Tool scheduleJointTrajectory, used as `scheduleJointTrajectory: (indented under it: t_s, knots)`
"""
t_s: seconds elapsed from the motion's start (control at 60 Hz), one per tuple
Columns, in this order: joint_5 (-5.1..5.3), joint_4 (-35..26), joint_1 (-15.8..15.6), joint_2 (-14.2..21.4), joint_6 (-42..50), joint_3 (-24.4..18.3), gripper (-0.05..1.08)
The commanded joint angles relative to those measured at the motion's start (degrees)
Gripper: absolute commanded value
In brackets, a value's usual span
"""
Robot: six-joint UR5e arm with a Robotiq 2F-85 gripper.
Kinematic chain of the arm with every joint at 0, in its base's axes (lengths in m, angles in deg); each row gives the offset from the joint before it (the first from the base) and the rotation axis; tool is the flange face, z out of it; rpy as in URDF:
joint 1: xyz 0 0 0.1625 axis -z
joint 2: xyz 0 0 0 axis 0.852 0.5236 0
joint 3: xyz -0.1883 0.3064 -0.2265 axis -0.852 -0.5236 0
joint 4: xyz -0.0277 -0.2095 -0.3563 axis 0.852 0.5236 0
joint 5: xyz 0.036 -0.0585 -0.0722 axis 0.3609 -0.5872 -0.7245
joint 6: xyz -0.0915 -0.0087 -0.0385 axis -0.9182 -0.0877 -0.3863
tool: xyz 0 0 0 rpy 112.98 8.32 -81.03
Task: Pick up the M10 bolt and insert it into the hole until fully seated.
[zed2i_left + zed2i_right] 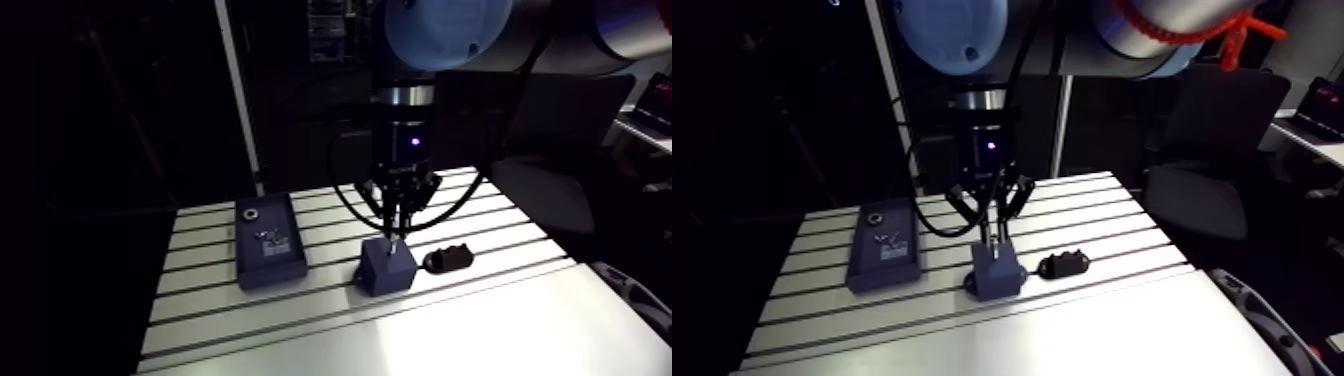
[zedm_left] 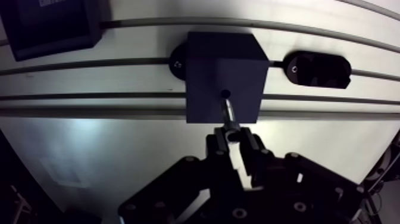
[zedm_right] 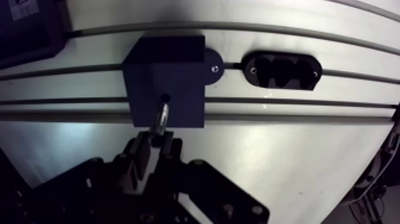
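Observation:
A dark blue block (image 2: 224, 74) stands on the slotted table, with a small round hole (image 2: 225, 93) in its top face. My gripper (image 2: 235, 138) is shut on the M10 bolt (image 2: 229, 114), a bright metal shank held upright between the fingers. In the wrist view the bolt's tip sits right at the hole's edge, just above the block. In the arm view the gripper (image 1: 397, 232) hangs straight over the block (image 1: 387, 266).
A black oval holder (image 2: 315, 69) lies on the table just right of the block. A flat dark blue tray (image 1: 266, 240) with a metal ring sits to the left. Table slots (image 2: 119, 98) run crosswise under the block.

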Motion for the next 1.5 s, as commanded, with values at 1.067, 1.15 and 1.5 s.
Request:
scheduleJointTrajectory:
  t_s: [1.067, 1.15, 1.5]
  knots:
    - [0.02, 0.1, 0.0, -0.4, 0.0, 0.1, 1.08]
    - [0.01, 0.1, 0.0, -0.4, 0.0, 0.1, 1.08]
    - [0.0, 0.2, 0.0, -0.4, 0.0, 0.1, 1.08]
